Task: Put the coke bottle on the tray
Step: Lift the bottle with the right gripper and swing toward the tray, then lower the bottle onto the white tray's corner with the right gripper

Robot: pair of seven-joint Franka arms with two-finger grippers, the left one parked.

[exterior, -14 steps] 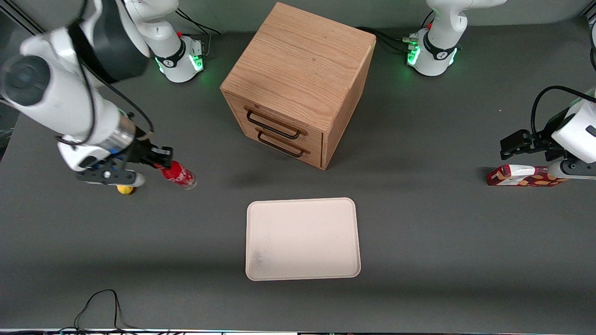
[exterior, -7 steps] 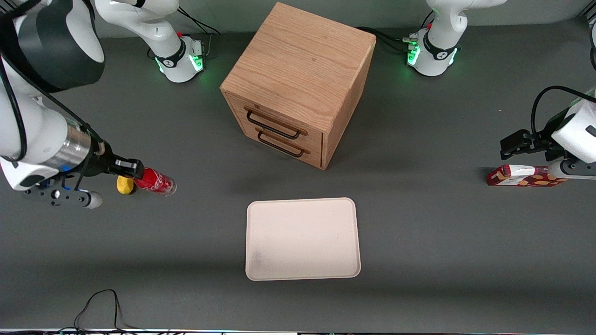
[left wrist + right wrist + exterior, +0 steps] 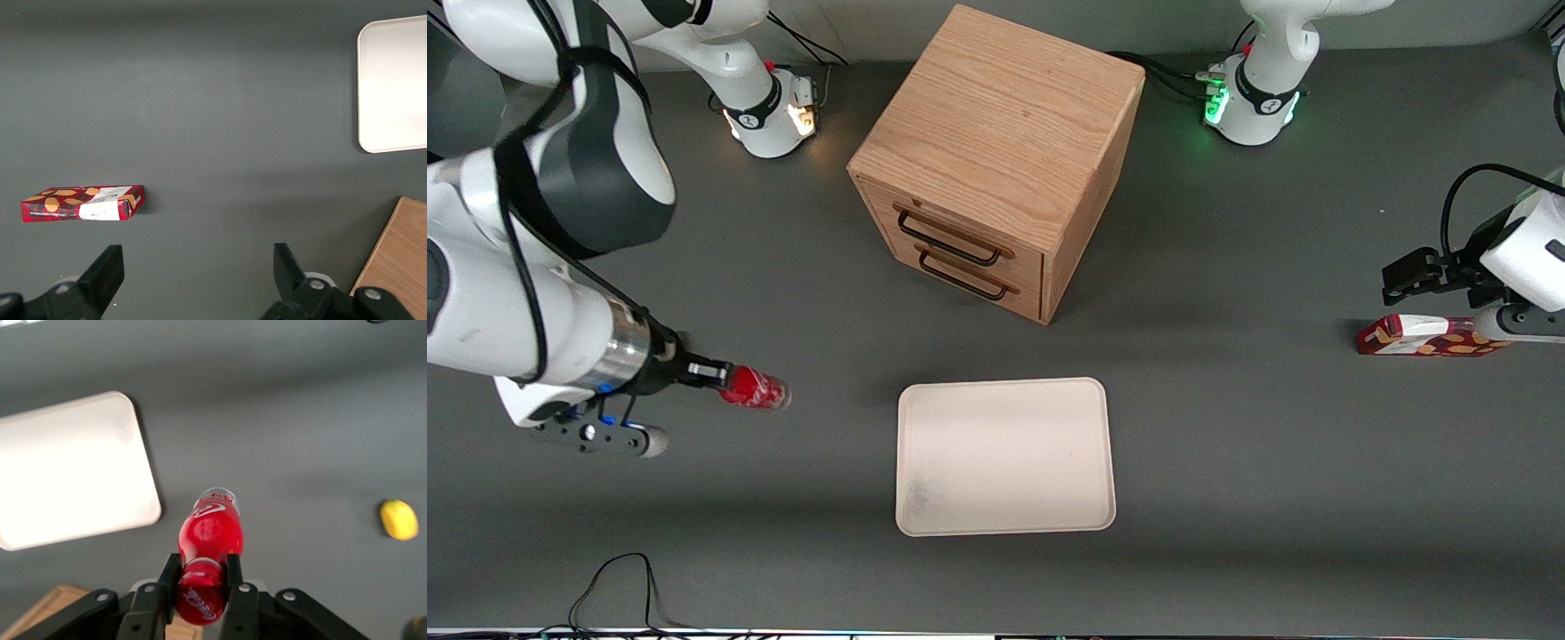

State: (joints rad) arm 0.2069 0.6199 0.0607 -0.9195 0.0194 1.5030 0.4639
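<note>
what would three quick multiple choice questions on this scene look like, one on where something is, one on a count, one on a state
1. Where is the coke bottle?
A. lying on the tray
B. held above the table, toward the working arm's end, off the tray
C. on top of the cabinet

2. How many handles show on the front of the cabinet?
A. one
B. two
C. four

3. What is the state of the gripper?
A. open above the tray
B. shut on the carton
C. shut on the coke bottle

Answers:
1. B, since the front view shows the bottle in the air, apart from the tray, which has nothing on it.
2. B, as two dark handles sit one above the other.
3. C, because the right wrist view shows both fingers pressed against the bottle near its cap end; the carton lies toward the parked arm's end.
</note>
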